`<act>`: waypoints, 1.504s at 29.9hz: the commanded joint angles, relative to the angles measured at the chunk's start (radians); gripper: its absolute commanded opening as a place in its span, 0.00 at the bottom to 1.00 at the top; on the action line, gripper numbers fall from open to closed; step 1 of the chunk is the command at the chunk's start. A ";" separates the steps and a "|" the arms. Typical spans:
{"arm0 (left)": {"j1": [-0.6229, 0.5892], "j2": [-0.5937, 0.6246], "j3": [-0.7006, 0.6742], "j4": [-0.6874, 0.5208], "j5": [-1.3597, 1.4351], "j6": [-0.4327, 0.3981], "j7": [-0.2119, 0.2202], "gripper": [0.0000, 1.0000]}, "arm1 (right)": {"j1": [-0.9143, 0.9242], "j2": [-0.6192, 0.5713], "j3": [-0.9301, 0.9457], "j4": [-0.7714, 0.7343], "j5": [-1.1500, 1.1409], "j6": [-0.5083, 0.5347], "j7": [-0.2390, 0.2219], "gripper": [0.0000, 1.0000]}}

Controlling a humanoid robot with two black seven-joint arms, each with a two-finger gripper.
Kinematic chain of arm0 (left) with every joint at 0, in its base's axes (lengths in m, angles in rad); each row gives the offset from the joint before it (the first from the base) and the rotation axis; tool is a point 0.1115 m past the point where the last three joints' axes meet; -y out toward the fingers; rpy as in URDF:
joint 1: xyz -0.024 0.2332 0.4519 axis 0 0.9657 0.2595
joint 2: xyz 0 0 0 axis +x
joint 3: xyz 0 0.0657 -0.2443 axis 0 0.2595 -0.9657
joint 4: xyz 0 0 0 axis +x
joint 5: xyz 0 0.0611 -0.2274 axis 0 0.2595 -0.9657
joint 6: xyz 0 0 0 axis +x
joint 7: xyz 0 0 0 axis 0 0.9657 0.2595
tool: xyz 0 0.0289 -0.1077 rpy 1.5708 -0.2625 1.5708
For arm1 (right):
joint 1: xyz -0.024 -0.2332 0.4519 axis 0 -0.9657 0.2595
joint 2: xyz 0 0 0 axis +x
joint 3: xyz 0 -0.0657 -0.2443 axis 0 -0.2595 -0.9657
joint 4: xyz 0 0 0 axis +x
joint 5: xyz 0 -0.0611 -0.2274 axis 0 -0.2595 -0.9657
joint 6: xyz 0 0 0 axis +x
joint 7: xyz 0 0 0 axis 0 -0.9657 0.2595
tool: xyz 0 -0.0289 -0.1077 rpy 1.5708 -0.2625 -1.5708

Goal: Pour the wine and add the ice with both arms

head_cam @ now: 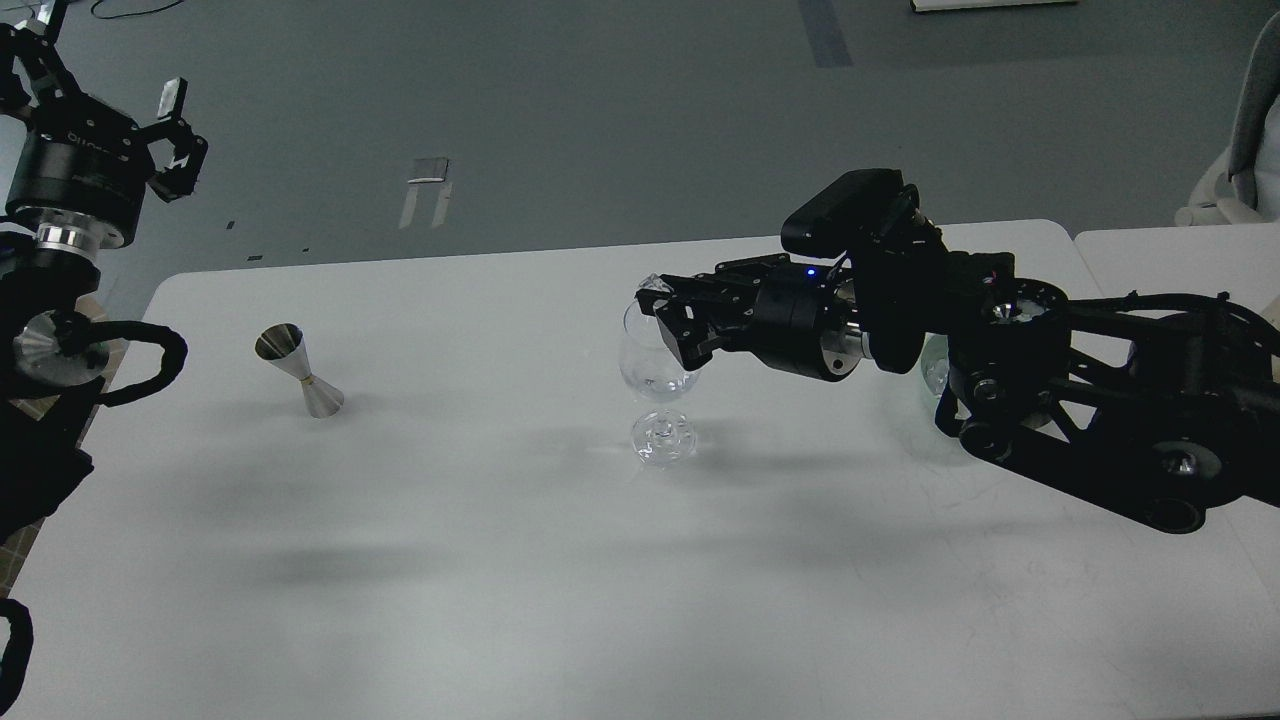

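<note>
1. My right hand (pixel 662 312) pinches one ice cube (pixel 654 285) just above the wine glass (pixel 658 368) rim, mid-surface.
2. My left hand (pixel 100 85) hangs spread off the surface's (pixel 500 560) far left corner, holding nothing.
3. One steel jigger (pixel 300 371) stands tilted near the left edge.
4. My right arm hides most of a bowl (pixel 933 362).

The only lettering I can find is pale print on the black wrist body of my left gripper (pixel 95 90), upper left of the frame; it is too small and blurred to read.
</note>
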 commanded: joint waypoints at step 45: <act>-0.002 -0.072 0.000 0.008 -0.002 0.026 0.000 0.98 | -0.203 0.250 0.890 -0.398 0.823 -0.259 0.011 1.00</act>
